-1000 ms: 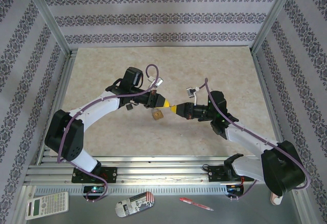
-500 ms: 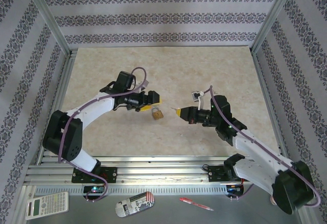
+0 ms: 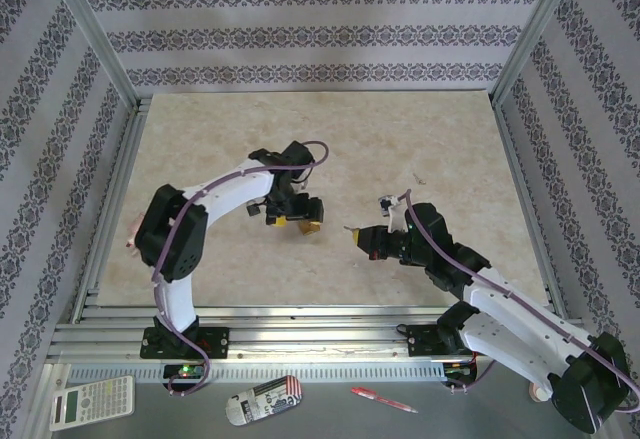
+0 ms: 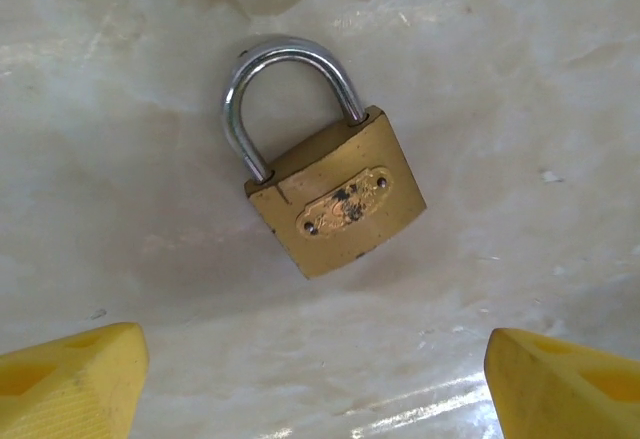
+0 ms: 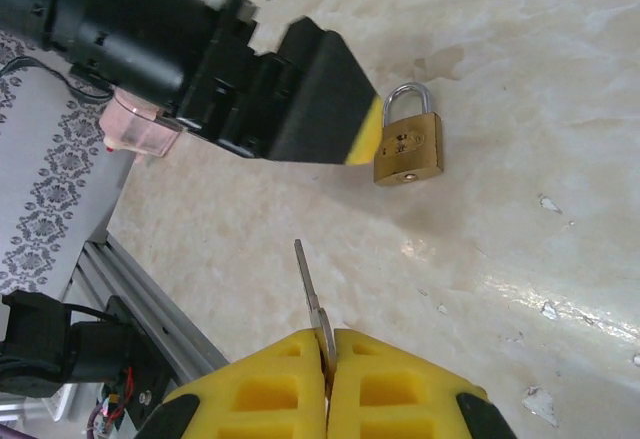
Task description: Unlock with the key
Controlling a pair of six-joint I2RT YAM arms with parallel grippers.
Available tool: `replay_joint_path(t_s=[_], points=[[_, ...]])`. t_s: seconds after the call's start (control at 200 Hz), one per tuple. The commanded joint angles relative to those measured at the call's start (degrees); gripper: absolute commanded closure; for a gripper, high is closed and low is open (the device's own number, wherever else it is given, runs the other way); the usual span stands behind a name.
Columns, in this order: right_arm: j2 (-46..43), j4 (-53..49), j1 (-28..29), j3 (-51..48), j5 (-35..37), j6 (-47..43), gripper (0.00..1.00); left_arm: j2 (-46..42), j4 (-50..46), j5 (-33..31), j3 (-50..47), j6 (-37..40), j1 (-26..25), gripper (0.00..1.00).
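We judge the key (image 5: 310, 294) light, stiff and slippery, so the right gripper (image 5: 327, 347) pinches it flat, seemingly at the head, while the left gripper (image 4: 315, 379) hangs open, empty.

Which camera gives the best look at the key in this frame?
Right wrist: the key shows close up, blade out, pinched in the right gripper. From the top camera it is a barely visible sliver at that gripper's tip.

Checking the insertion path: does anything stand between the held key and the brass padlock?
Only bare table lies between the key in the shut right end effector and the brass padlock. The open left end effector hovers right over the padlock and may crowd the approach.
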Motion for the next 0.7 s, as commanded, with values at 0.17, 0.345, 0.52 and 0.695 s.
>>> replay_joint_path(t_s=[0.17, 0.345, 0.52, 0.695], points=[[-4.81, 1.47, 1.52, -4.40, 1.38, -0.19, 1.00, 8.62, -6.26, -1.87, 7.08, -2.76, -1.81, 0.15], [-7.46, 3.65, 1.58, -6.55, 0.58, 0.43, 1.00, 12.06, -5.64, -1.62, 9.79, -5.81, -1.97, 0.16], [-8.09, 4.67, 1.60, -9.14, -0.51, 0.18, 1.00, 15.24, -6.82, -2.54, 13.80, -7.86, -2.26, 0.18], [-8.38, 5.22, 1.64, -9.99, -1.31, -0.92, 1.00, 18.03, -7.79, -3.36, 16.41, -9.05, -2.32, 0.22]])
